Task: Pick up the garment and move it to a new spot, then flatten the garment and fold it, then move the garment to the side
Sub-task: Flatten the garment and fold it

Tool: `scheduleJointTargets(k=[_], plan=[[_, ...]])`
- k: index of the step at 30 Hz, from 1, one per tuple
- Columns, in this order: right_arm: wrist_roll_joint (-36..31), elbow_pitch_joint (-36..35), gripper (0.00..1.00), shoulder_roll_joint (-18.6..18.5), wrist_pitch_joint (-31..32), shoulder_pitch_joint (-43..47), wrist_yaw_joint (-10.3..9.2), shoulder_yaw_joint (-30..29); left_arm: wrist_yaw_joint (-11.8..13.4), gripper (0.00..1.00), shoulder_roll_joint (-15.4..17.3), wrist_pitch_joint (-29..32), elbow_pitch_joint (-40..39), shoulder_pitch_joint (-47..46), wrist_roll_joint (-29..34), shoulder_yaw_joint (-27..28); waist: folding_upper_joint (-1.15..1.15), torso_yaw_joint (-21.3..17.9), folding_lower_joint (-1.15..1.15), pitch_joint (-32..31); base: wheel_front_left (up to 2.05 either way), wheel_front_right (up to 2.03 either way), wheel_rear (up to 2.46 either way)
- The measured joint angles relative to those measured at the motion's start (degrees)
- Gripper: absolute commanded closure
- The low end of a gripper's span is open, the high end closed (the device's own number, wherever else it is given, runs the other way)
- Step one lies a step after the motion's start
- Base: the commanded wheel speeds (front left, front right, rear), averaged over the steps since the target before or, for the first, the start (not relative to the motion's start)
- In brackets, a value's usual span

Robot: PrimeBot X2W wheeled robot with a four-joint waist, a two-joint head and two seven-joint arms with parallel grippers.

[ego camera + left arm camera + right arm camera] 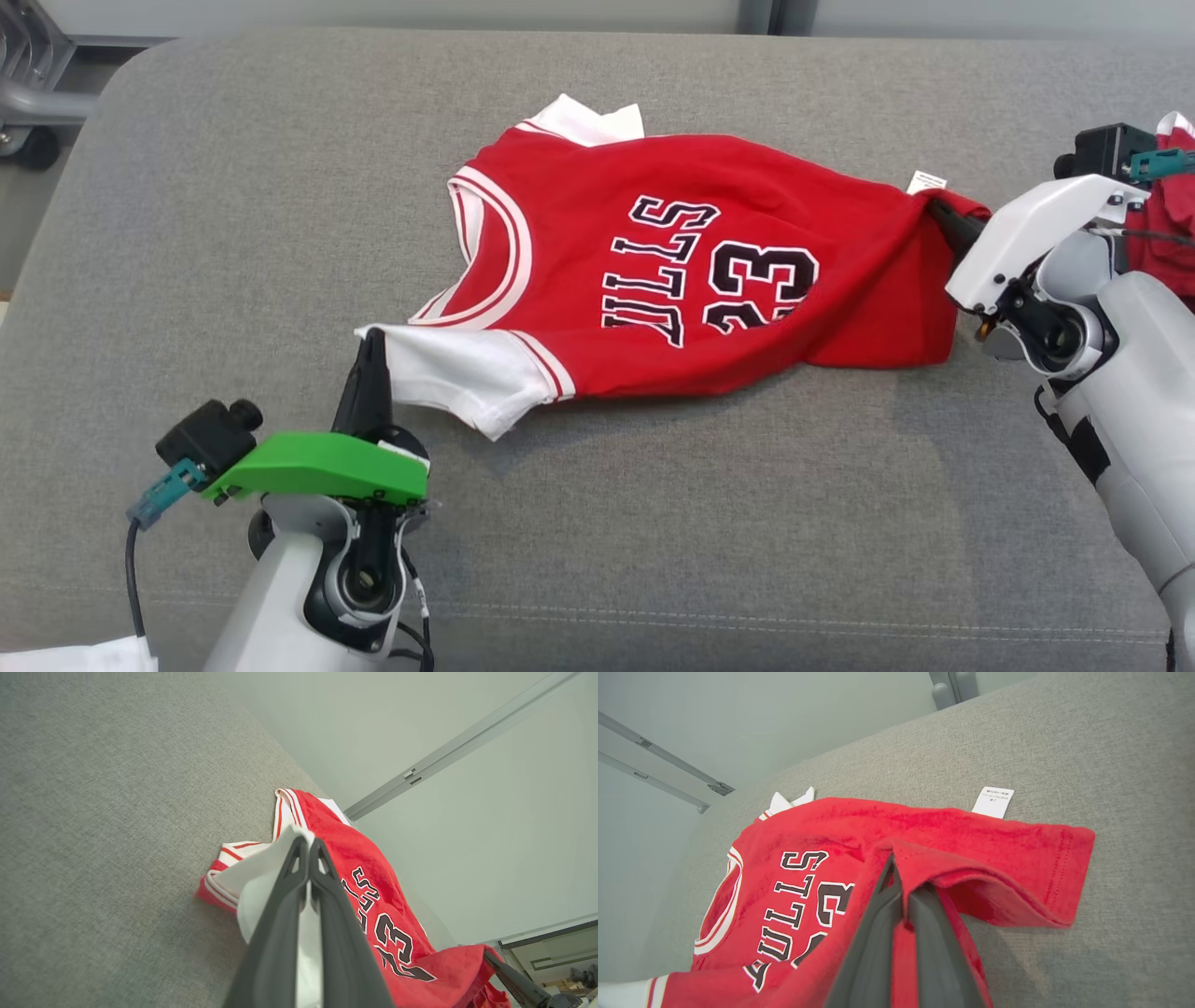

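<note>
The red jersey (691,280) lies on the grey cushion (653,541), around the middle and toward its far edge. It is front side up with the lettering showing, neck toward the robot's left and hem toward its right. It is not flat: the body is rumpled, the far white sleeve (597,119) sits partly tucked behind the shoulder, and the hem corner is lifted off the cushion.

The left gripper (373,338) has its fingers pressed together on the edge of the near white sleeve (457,373). The right gripper (936,210) pinches the far hem corner just beside the white label (926,180), with a fold of red cloth draped over its fingers.

The two holds look meant for stretching or carrying the jersey, and they are uneven. One is on a thin sleeve edge and the other on a bunched corner, so pulling the arms apart could skew the cloth instead of flattening it. The sleeve hold takes in very little fabric and may slip free under tension, dropping that side in a heap. The right gripper may have caught both layers, which would keep the hem folded over. Dragging the jersey low across the rough cushion could also roll the far sleeve further underneath.
</note>
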Motion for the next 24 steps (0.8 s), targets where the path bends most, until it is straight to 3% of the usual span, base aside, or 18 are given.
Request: scheduleJointTargets(k=[1, 2, 6, 15, 24], plan=[[-0.3, 0.6, 0.52, 0.3, -0.6, -0.6, -0.04, 0.0, 0.0, 1.0, 0.0, 0.0, 0.0, -0.7, 0.1, 0.0, 0.0, 0.1, 0.0, 0.3, 0.0, 0.0, 0.0], [-0.5, 1.2, 0.02, 0.5, -0.9, -1.0, -0.05, 0.1, 0.0, 1.0, 0.0, -0.3, 0.1, -1.3, 0.2, 0.0, 0.0, 0.1, 0.0, 0.6, 0.0, 0.0, 0.0], [-1.5, 3.0, 0.0, 1.0, -2.1, -1.7, 0.04, 1.0, 0.0, 1.0, 0.0, -0.7, 0.2, -3.1, 0.3, 0.2, 0.0, 0.0, 0.0, 1.5, 0.0, 0.0, 0.0], [-5.0, 2.3, 0.0, -1.1, -8.3, -2.8, 5.53, 3.3, 0.0, 1.0, 0.0, -1.0, 1.4, -4.0, 2.3, 2.4, 0.0, -2.7, 0.0, 1.9, 0.0, 0.0, 0.0], [-8.5, -1.5, 0.0, -2.5, -18.7, 1.1, 6.76, 5.0, 0.0, 1.0, -0.1, -1.2, 0.5, -4.1, 8.0, 6.2, 0.0, -7.0, 0.0, 1.7, 0.0, 0.0, 0.0]])
